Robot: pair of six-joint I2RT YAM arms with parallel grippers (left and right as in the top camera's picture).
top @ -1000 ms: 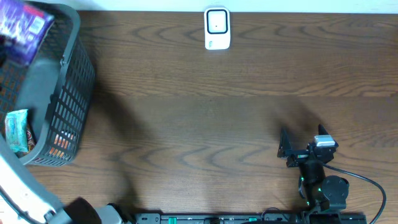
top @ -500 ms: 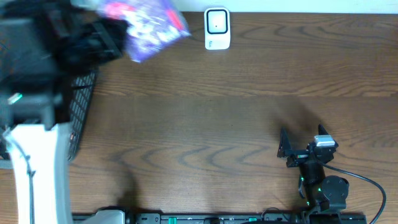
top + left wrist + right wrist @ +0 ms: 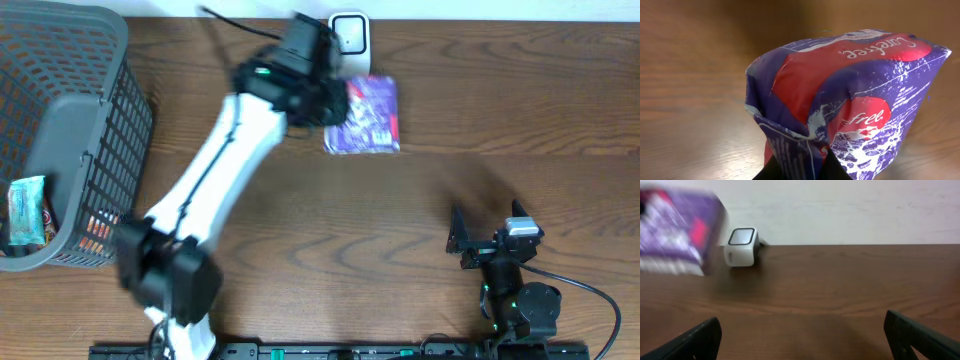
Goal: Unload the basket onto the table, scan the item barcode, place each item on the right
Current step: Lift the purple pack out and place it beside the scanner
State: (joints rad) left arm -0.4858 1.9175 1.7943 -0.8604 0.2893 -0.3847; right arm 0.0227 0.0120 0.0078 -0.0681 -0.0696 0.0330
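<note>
The item, a purple and red packet (image 3: 368,115), hangs just in front of the white scanner (image 3: 350,38) at the back edge of the table. My left gripper (image 3: 328,105) is shut on the packet's crimped left end. In the left wrist view the packet (image 3: 850,95) fills the frame above my gripper (image 3: 799,170), which pinches its seam. A barcode shows on it, small and blurred, in the overhead view. The right wrist view has the packet (image 3: 677,235) blurred at the left, beside the scanner (image 3: 742,246). My right gripper (image 3: 462,240) stands open and empty at the front right.
A dark mesh basket (image 3: 115,130) stands at the left edge with a teal packet (image 3: 25,210) and other items inside. The left arm reaches diagonally across the table from the front left. Bare wood lies ahead of the right gripper (image 3: 805,335).
My left arm has swung the packet from over the basket rightward along the back of the table and down in front of the scanner. The right arm has not moved.
</note>
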